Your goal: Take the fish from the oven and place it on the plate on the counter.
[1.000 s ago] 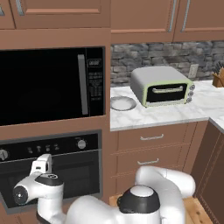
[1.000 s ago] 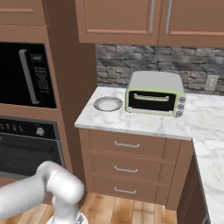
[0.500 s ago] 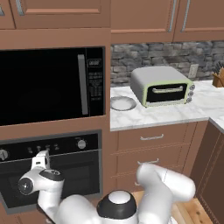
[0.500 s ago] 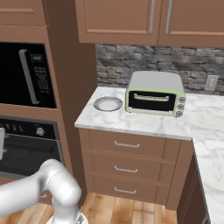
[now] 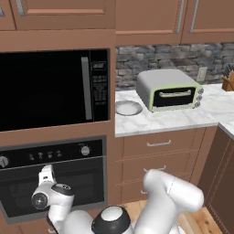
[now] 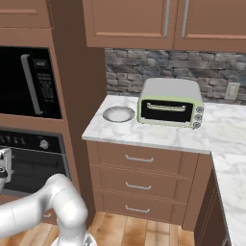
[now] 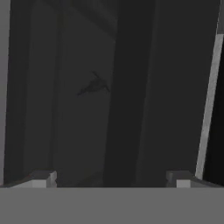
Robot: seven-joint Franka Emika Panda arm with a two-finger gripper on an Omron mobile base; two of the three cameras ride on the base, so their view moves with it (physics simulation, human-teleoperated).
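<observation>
While your pincer (image 7: 109,177) points at the glass door of the oven (image 5: 55,183), its two tips stand wide apart with nothing between them. Through the dark glass you can see the fish (image 7: 94,85), small and slender, lying inside the oven. In the left base view the hand sits low, close in front of the door. The plate (image 6: 118,114) rests on the worktop (image 6: 158,137), just beside the toaster oven (image 6: 170,103), on its left.
</observation>
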